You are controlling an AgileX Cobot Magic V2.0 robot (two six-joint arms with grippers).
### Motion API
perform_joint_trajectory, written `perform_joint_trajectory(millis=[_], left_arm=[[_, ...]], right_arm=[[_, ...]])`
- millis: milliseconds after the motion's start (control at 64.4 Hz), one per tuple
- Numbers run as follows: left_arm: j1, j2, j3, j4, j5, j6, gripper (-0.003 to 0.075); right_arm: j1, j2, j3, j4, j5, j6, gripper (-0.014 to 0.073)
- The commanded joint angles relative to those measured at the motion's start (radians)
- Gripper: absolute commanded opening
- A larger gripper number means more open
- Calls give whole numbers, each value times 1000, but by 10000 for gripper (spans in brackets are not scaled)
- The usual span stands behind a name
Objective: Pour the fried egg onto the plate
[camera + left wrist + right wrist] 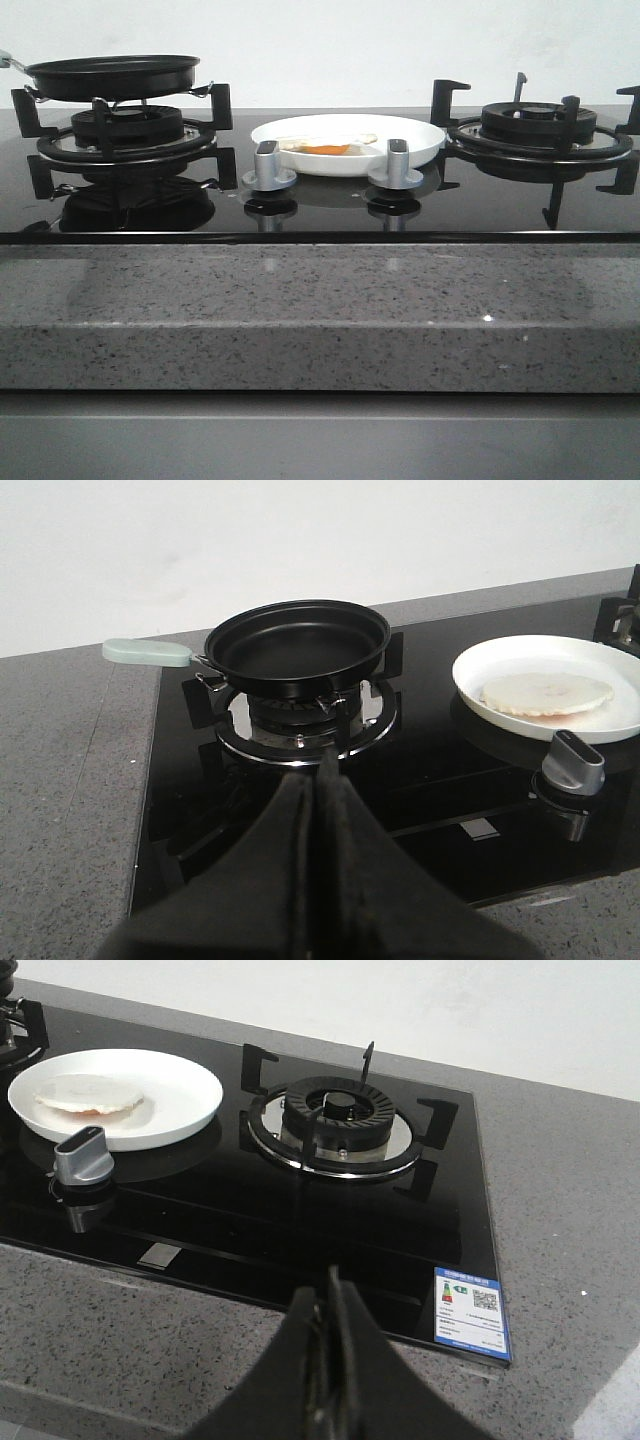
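The fried egg lies flat in the white plate at the middle of the black hob; its orange yolk shows in the front view. From the left wrist view the egg looks pale on the plate, and the right wrist view shows the egg on the plate too. The small black frying pan sits empty on the left burner. My left gripper is shut, empty, in front of that burner. My right gripper is shut, empty, above the hob's front edge.
Two silver knobs stand in front of the plate. The right burner carries a bare black grate. The pan's pale green handle sticks out to the left. A grey speckled counter runs along the front; a blue label marks the hob's corner.
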Motion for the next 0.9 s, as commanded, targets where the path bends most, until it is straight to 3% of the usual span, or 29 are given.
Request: perform_joint_trajectory(millis=[0, 637, 885], left_arm=[[-8, 11, -30, -2, -86, -10, -19], [-5, -6, -3, 11, -103, -10, -19], [124, -229, 171, 11, -109, -10, -19]], right_arm=[[1, 12, -23, -13, -87, -2, -67], [1, 12, -23, -13, -87, -2, -67], [1, 12, -23, -13, -87, -2, -67]])
